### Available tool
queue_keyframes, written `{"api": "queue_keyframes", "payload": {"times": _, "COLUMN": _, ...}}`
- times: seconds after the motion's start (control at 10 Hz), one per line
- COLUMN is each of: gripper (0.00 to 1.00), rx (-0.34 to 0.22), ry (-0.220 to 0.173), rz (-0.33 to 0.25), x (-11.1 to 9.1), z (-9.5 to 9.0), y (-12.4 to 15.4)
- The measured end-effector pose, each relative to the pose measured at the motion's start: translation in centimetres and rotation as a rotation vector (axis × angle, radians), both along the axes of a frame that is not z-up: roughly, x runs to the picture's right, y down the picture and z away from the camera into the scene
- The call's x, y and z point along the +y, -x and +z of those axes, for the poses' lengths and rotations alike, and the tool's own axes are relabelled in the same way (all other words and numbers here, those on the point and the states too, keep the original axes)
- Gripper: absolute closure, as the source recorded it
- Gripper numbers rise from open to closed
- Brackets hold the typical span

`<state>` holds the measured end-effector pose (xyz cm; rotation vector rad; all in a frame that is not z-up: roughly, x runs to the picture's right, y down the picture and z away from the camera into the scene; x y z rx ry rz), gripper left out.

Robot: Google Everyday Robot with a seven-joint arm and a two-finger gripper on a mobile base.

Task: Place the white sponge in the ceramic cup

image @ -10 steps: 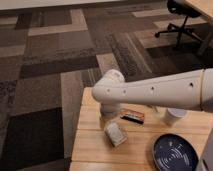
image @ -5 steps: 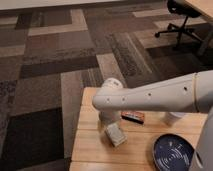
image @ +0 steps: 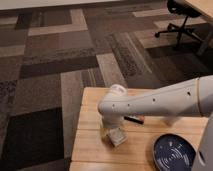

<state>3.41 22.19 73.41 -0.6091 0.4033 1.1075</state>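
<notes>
Gripper (image: 107,131) hangs low over the table (image: 89,146), just beside the sponge (image: 118,136); spread or pinching, I cannot tell.

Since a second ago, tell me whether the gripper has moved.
Yes. The gripper dropped toward the wooden table, now beside the white sponge.

Carpet (image: 55,65) fills the room, a patchwork of brown, grey and beige tiles, some striped. Top right, a black office chair (image: 181,20) on its wheeled base beside a light wooden desk (image: 202,6). Up front, the pale slatted table (image: 90,131), the end effector (image: 114,132) low over its left part.
</notes>
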Motion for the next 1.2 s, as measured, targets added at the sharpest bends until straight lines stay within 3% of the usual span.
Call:
{"api": "queue_keyframes", "payload": {"times": 0.3, "gripper": 0.35, "rx": -0.026, "ry": -0.002, "rz": -0.013, "x": -0.2, "z": 1.3, "y": 0.2}}
{"api": "queue_keyframes", "payload": {"times": 0.5, "gripper": 0.53, "rx": -0.038, "ry": 0.002, "rz": -0.017, "x": -0.2, "z": 1.6, "y": 0.3}}
{"api": "queue_keyframes", "payload": {"times": 0.8, "gripper": 0.96, "rx": -0.036, "ry": 0.003, "rz": -0.024, "x": -0.5, "z": 1.4, "y": 0.1}}
{"api": "queue_keyframes", "payload": {"times": 1.0, "gripper": 0.97, "rx": -0.032, "ry": -0.013, "rz": -0.044, "x": -2.2, "z": 0.5, "y": 0.0}}
{"api": "queue_keyframes", "payload": {"times": 1.2, "gripper": 0.97, "rx": -0.019, "ry": -0.057, "rz": -0.093, "x": -6.0, "z": -1.7, "y": -0.9}}
